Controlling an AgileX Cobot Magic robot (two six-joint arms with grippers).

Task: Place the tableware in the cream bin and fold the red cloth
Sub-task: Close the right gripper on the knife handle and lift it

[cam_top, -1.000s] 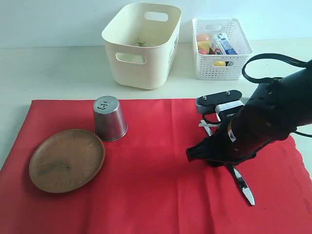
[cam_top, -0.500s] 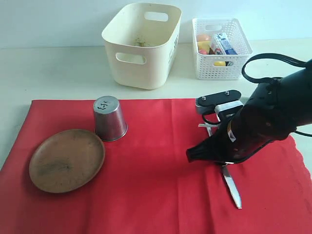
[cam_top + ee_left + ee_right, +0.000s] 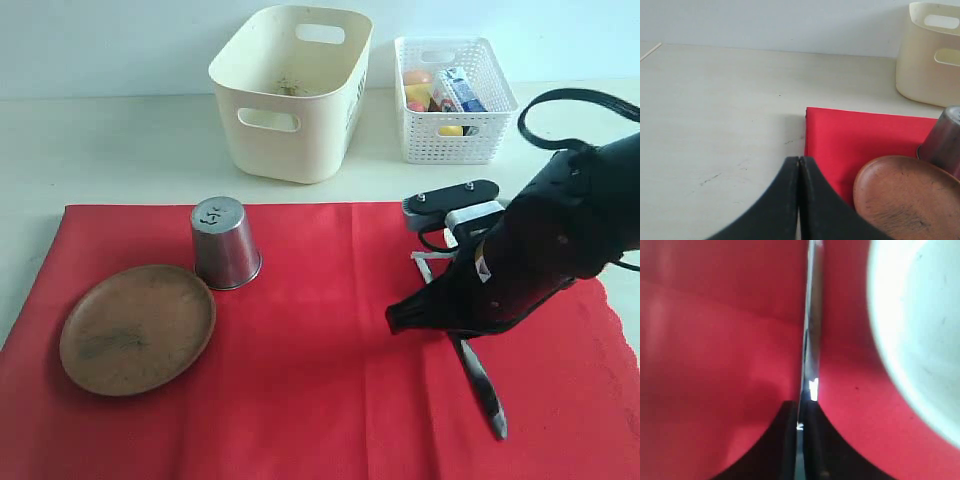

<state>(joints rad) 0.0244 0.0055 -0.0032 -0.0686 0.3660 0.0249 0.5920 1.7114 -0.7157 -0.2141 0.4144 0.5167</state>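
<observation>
mid tableware step, knife pickup. closing right gripper on steel knife (image 3: 811,340) edge-on, fingers not yet tight on it. seen in exterior view poking out from under the right arm (image 3: 540,260) toward the near side of red cloth (image 3: 300,380); cannot tell whether clear of the fabric or touching it. pale bowl (image 3: 920,330) just beside the knife in right wrist view, hidden behind the arm in exterior view.

left gripper (image 3: 799,162) closed on nothing, hovering over bare table (image 3: 715,125) just off the cloth's corner, near wooden plate (image 3: 137,328) and upturned steel cup (image 3: 225,243). both on the left part of the cloth, touching or nearly so. cream bin (image 3: 300,140) off the cloth at the back, well apart from the knife; something small inside, too small to tell. white mesh basket (image 3: 455,140) with food beside it, nearer the right arm, not the target.

next, probably: let go of knife, leaving it on the cloth, and raise gripper without it. carrying it to the bin later calls for a firm pinch, thin blade likely to pivot or slip; long free end apt to clip bowl or bin wall. bowl, plate, cup left to clear after that; no folding until cloth bare.
</observation>
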